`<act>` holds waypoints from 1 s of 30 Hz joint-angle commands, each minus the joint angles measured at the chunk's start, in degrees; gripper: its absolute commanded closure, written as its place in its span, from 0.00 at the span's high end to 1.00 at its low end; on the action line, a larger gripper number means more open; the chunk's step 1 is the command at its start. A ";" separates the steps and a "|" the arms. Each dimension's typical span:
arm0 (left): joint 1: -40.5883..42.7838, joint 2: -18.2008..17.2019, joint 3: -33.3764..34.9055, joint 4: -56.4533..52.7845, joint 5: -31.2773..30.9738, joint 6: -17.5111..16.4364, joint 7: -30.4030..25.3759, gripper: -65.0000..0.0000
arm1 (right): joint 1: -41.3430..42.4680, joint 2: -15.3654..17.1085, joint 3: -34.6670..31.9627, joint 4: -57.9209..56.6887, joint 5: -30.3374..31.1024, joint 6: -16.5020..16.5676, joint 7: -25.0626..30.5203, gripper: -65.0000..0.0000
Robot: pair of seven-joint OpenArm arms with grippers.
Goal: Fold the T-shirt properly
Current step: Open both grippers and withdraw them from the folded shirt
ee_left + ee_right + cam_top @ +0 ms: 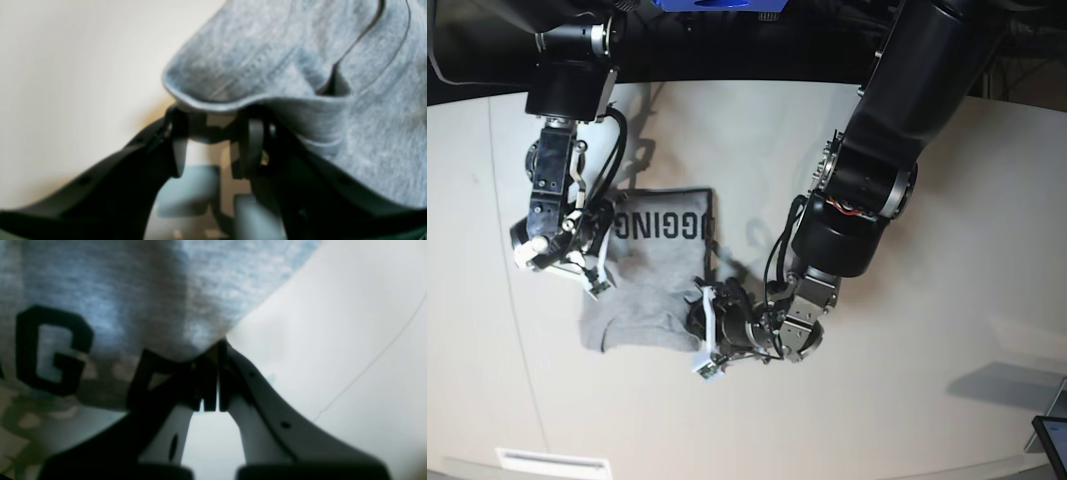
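The grey T-shirt (652,290) lies folded on the white table (927,420), with black block lettering (662,222) along its far edge. My right gripper (592,280) is at the shirt's left edge. In the right wrist view it (218,346) is shut, pinching the T-shirt (133,290) at the fingertips beside the lettering (53,350). My left gripper (707,340) sits at the shirt's near right corner. In the left wrist view its jaws (217,115) stand apart, and a rolled hem of the T-shirt (267,50) lies across the fingertips.
A dark screen corner (1052,440) shows at the bottom right edge of the table. A white strip (552,462) lies near the front left edge. The bulky left arm (867,190) reaches over the table's middle.
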 commanded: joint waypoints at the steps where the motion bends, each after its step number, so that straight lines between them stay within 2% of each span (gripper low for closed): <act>1: -2.63 1.04 0.12 0.77 -1.01 -0.49 -1.02 0.37 | 0.77 -0.28 -0.04 0.74 0.91 0.38 -0.24 0.00; 4: -2.98 0.77 0.21 0.68 -0.92 -0.49 -0.58 0.37 | 1.04 0.25 -0.22 0.65 0.91 0.38 -0.15 0.00; 8: -2.80 -2.22 -0.14 1.03 -1.44 -0.49 0.12 0.37 | 1.04 3.07 -0.39 0.65 1.00 0.38 0.12 0.00; 12: -0.87 -4.06 -0.23 6.05 -1.53 -0.49 3.82 0.37 | 2.97 6.14 -0.39 0.47 1.00 0.38 0.20 0.00; 17: 5.99 -7.84 -0.32 24.51 -1.53 -0.49 10.67 0.37 | 3.59 8.16 -0.48 0.65 1.00 0.38 0.20 0.00; 21: 8.89 -10.22 -1.46 37.52 -1.53 -0.49 17.35 0.37 | 3.59 8.16 -0.57 0.82 1.00 0.38 1.08 0.00; 24: 13.29 -12.06 -8.32 49.21 -0.92 -0.49 23.16 0.37 | 3.59 9.22 -0.66 0.74 0.91 0.38 4.42 0.00; 26: 17.51 -14.61 -12.89 58.97 -0.83 -0.49 27.03 0.37 | 3.50 9.92 -0.83 0.74 0.91 0.38 7.33 0.00; 30: 29.20 -19.01 -19.48 79.10 -0.65 -0.49 30.45 0.37 | 3.06 11.77 -2.06 1.97 -0.67 0.38 16.03 0.00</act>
